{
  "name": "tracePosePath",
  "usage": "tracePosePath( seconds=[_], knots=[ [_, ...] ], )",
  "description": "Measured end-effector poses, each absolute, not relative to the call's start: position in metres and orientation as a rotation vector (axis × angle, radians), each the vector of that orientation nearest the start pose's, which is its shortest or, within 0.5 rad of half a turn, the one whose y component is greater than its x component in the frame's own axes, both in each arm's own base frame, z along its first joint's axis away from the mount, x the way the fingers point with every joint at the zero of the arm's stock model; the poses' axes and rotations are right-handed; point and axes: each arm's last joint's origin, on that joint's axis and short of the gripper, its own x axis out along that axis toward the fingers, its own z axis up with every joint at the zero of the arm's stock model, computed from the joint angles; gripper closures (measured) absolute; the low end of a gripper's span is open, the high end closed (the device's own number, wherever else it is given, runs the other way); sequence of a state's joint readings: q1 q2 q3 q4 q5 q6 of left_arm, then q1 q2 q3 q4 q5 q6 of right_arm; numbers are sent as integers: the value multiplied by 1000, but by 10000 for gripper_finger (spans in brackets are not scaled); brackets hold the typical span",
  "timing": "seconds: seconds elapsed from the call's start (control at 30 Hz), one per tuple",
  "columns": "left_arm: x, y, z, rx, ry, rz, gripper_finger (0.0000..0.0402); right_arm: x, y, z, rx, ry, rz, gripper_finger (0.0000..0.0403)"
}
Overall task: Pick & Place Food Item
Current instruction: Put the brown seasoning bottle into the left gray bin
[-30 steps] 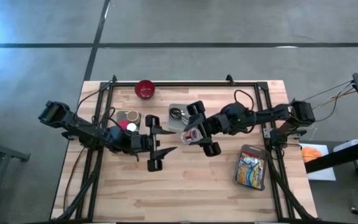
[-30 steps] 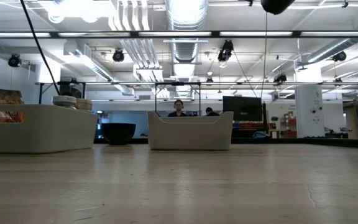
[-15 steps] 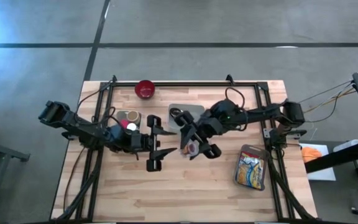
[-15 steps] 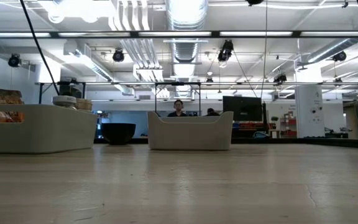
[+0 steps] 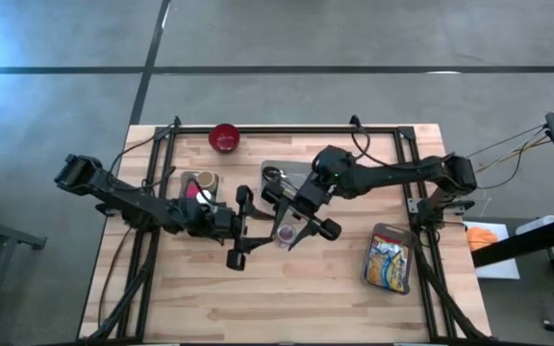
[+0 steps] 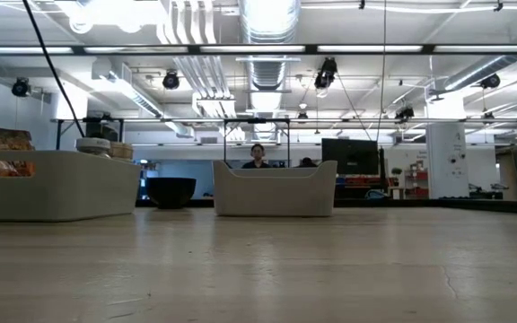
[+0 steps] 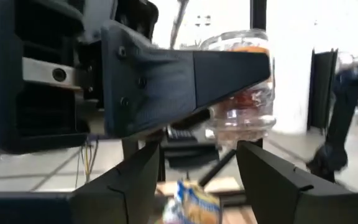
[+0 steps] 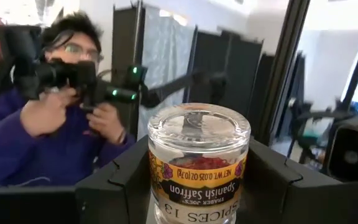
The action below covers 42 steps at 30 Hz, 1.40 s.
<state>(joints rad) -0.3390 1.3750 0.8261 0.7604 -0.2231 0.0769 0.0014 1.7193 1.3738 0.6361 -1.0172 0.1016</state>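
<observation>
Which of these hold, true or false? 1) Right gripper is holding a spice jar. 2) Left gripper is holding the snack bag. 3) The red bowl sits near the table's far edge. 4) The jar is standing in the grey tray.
1) True: the right gripper is shut on the spice jar.
2) False: the left gripper holds nothing; the snack bag lies on the table's right side.
3) True: the red bowl is there.
4) False: the jar is held above the table, beside the grey tray.

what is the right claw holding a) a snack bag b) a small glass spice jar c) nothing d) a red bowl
b: the right wrist view shows the right claw closed around a small glass spice jar labelled Spanish Saffron.
</observation>
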Motion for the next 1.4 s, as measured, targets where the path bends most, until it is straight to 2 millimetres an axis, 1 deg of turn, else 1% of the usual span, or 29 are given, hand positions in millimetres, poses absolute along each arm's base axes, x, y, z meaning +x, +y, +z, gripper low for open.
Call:
tracePosePath(
  seconds=[0.1, 0.27, 0.47, 0.63, 0.9, 1.07, 1.17, 1.23, 1.3, 1.4],
  knots=[
    [288, -98, 300, 35, -144, -124, 181, 389, 25, 358, -56, -151, 1052, 218],
    [287, -103, 288, 36, -29, -147, 181, 387, 24, 355, -58, -97, 1052, 218],
    [285, -109, 280, 62, 54, -167, 181, 387, 23, 347, -36, -42, 1099, 218],
    [283, -113, 281, 92, 43, -195, 181, 385, 24, 343, -27, -17, 1170, 218],
    [283, -116, 289, 61, -43, -290, 181, 384, 25, 338, -32, -9, 1227, 218],
    [283, -116, 289, -13, -32, -293, 181, 383, 25, 336, 11, 33, 1226, 218],
    [282, -117, 286, -73, 6, -283, 181, 383, 25, 336, 44, 56, 1203, 218],
    [281, -118, 284, -93, 35, -271, 181, 384, 24, 335, 64, 88, 1142, 218],
    [277, -120, 284, -113, 72, -244, 181, 384, 21, 333, 64, 120, 1036, 218],
    [265, -120, 287, -121, 122, -141, 181, 382, 16, 334, 54, 167, 856, 218]
  ],
)
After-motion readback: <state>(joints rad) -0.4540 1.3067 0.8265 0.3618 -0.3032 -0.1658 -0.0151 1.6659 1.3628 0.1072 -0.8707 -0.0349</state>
